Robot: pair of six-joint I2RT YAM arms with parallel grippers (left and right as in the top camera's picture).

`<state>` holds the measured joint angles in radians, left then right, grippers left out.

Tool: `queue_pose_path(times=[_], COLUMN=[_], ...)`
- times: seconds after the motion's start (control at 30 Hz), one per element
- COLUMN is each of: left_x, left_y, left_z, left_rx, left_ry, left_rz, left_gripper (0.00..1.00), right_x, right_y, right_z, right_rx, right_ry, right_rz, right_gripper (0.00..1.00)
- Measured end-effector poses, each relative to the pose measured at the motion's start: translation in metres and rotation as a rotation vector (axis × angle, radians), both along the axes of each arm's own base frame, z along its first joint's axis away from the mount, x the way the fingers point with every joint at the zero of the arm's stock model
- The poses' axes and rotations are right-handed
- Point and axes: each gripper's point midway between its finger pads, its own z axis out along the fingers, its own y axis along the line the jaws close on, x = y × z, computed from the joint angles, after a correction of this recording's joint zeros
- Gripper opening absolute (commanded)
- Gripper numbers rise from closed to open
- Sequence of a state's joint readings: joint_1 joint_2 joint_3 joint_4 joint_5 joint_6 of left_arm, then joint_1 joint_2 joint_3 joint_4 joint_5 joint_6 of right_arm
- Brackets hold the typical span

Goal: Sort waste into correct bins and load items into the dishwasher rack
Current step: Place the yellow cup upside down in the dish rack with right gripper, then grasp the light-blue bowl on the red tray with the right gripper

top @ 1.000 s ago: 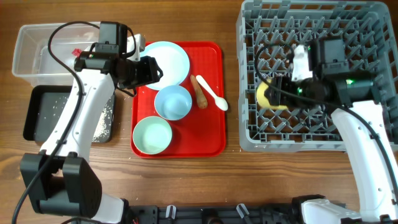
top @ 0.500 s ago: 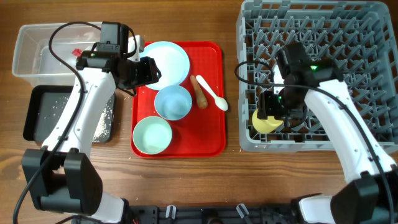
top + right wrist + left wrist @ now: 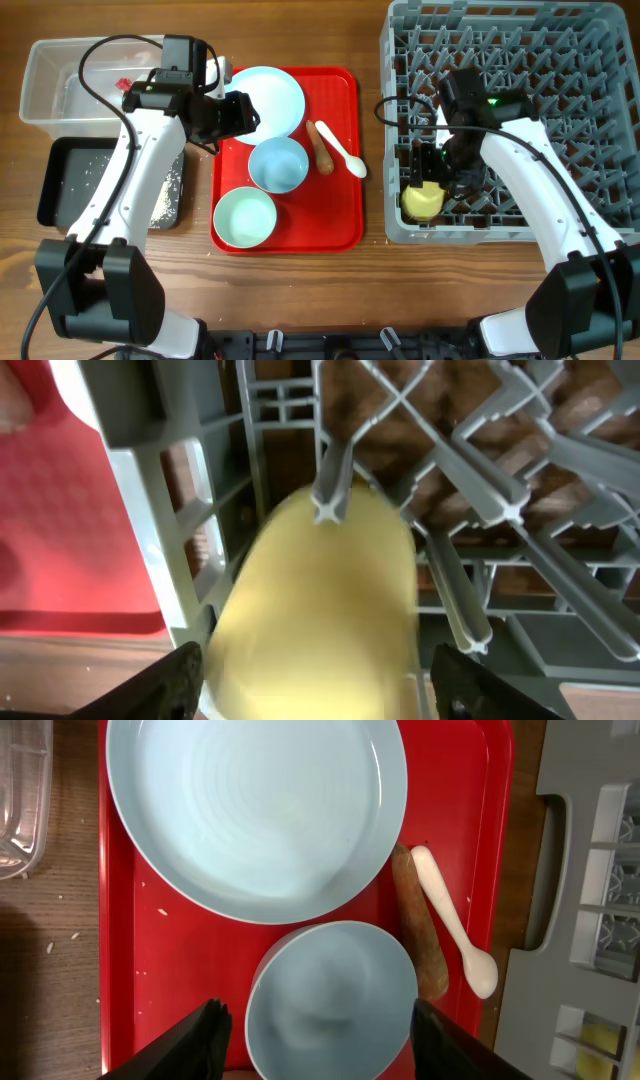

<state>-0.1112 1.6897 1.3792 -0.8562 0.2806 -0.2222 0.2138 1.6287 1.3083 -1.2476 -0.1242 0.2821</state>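
Right gripper [image 3: 424,172] has its jaws opening around the one yellow cup [image 3: 422,198], low in the dishwasher rack [image 3: 560,60] at its near corner on the red tray [image 3: 345,225] side. Pegs and the rack wall crowd the cup there. Left gripper [image 3: 325,1042] hangs over the light blue bowl [image 3: 335,995], jaws part open. On the red tray that's two bowls counting the green bowl [image 3: 245,217], one plate [image 3: 268,100], one spoon [image 3: 345,155] and one carrot stick [image 3: 322,148] lying right beside the spoon. Two bins sit left on the bench [image 3: 300,290]: the clear tub [image 3: 45,70] with a red wrapper [image 3: 122,82], and the black tray [image 3: 60,180] with rice [image 3: 165,190] scattered around it.
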Motion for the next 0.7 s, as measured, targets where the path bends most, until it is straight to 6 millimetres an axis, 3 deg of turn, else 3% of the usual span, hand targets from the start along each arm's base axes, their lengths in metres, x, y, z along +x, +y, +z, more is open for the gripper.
queue_pose_path(times=[0.2,0.3,0.37,0.4,0.43,0.47,0.5,0.57,0.63,0.7], left_x=[0.000,0.000,0.000,0.000,0.001,0.002,0.004,0.008,0.012,0.017], left_y=[0.000,0.000,0.000,0.000,0.000,0.000,0.000,0.001,0.008,0.033], left_z=[0.000,0.000,0.000,0.000,0.000,0.001,0.002,0.003,0.004,0.004], left_rx=[0.000,0.000,0.000,0.000,0.001,0.002,0.001,-0.001,-0.004,-0.012], left_ry=[0.000,-0.001,0.000,-0.001,-0.003,-0.011,-0.020,-0.034,-0.043,-0.038], left_rz=[0.000,0.000,0.000,0.000,0.001,0.002,0.001,0.006,0.029,0.113], left_gripper=[0.60,0.60,0.61,0.66,0.70,0.70,0.70,0.71,0.75,0.81], right_x=[0.012,0.034,0.062,0.070,0.088,0.094,0.098,0.100,0.100,0.097], right_y=[0.004,0.010,0.022,0.027,0.045,0.059,0.082,0.107,0.147,0.183], right_z=[0.006,0.033,0.069,0.079,0.101,0.112,0.120,0.123,0.111,0.070], right_rx=[0.021,0.045,0.097,0.115,0.165,0.198,0.234,0.271,0.316,0.323], right_ry=[-0.043,-0.136,-0.264,-0.307,-0.415,-0.464,-0.511,-0.538,-0.526,-0.430], right_rz=[-0.016,-0.016,-0.002,0.008,0.040,0.069,0.115,0.146,0.181,0.189], right_gripper=[0.78,0.78,0.78,0.77,0.75,0.72,0.70,0.68,0.68,0.64])
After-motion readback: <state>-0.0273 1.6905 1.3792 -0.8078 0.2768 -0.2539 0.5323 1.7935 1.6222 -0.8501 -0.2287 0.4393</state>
